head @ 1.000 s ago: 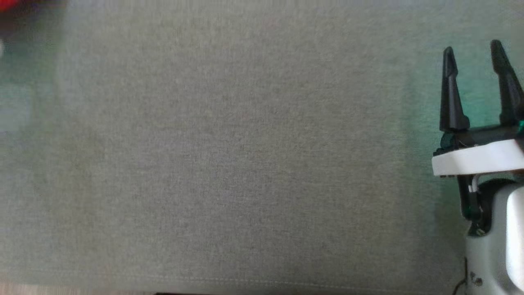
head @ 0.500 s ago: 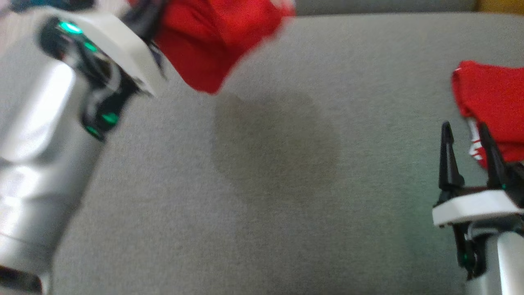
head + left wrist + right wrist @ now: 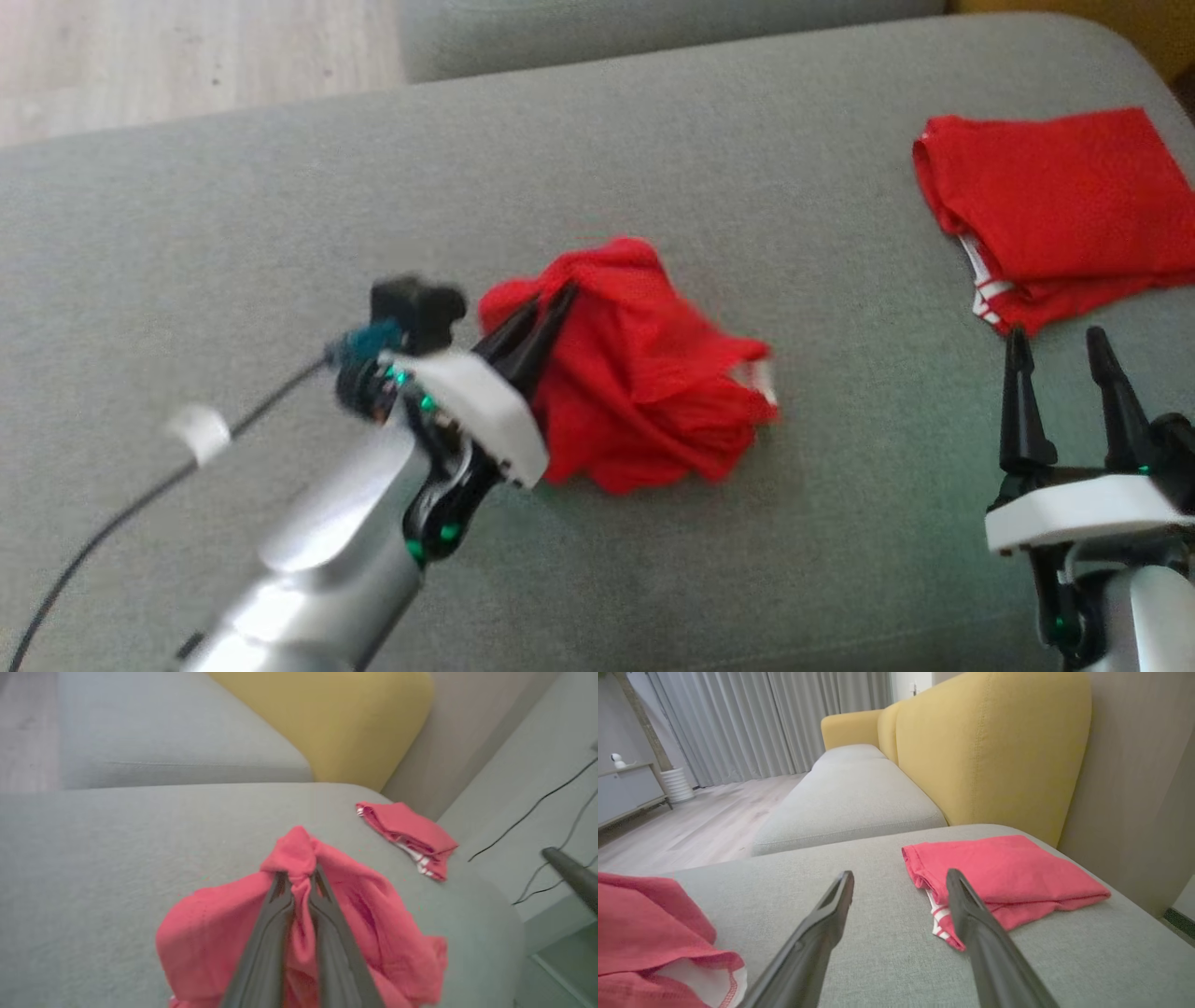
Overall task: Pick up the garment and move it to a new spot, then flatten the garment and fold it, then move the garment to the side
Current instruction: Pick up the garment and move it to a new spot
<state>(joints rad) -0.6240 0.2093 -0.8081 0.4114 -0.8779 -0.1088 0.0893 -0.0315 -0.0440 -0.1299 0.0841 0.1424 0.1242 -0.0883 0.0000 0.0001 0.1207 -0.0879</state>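
Note:
A crumpled red garment (image 3: 644,373) lies in a heap on the grey sofa cushion (image 3: 233,215) near the middle of the head view. My left gripper (image 3: 551,303) is shut on a pinched fold at the heap's upper left. The left wrist view has the two dark fingers (image 3: 271,933) pressed together around red cloth of the garment (image 3: 373,914). My right gripper (image 3: 1055,347) stands open at the lower right with nothing between its fingers. In the right wrist view my right gripper (image 3: 900,879) points over bare cushion, and the garment's edge (image 3: 644,938) lies at the left.
A second red garment (image 3: 1055,215), folded flat, lies at the cushion's far right, just beyond my right gripper; the right wrist view has this folded garment (image 3: 1004,877) too. A yellow backrest (image 3: 994,751) stands behind it. Another grey cushion (image 3: 850,798) and wooden floor (image 3: 187,47) lie beyond.
The head camera has swung, so the whole picture shifted. The garment hung blurred from my left gripper half a second ago; now it rests in a heap on the cushion, still gripped.

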